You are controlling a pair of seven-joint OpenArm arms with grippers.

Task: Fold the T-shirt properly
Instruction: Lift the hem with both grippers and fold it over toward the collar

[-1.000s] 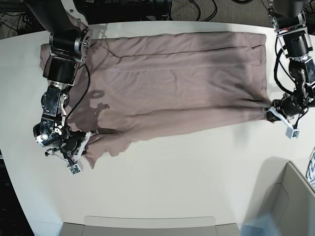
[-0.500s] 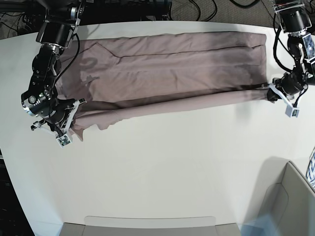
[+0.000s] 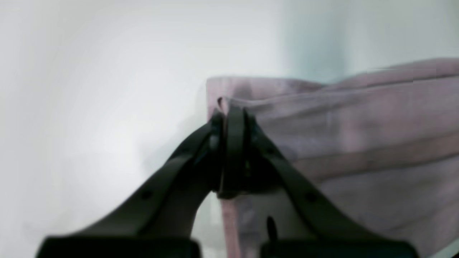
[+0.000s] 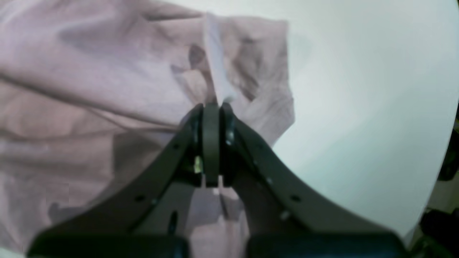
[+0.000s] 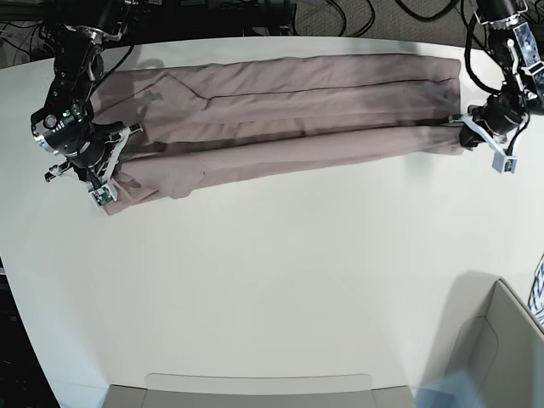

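Base view, thin wrinkly pink T-shirt (image 5: 289,110), both fingers pinching its folded edge

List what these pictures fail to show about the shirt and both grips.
- T-shirt underlayers: base view, hidden by the folded-over top layer.
- Neck mark: not visible in any view.
- Left gripper pinch: left wrist view blurred, layer count unclear.
- Right gripper: fingers cover the gripped edge.

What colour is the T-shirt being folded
Plain dusty pink-mauve T-shirt, no pattern; clearest in the base view.
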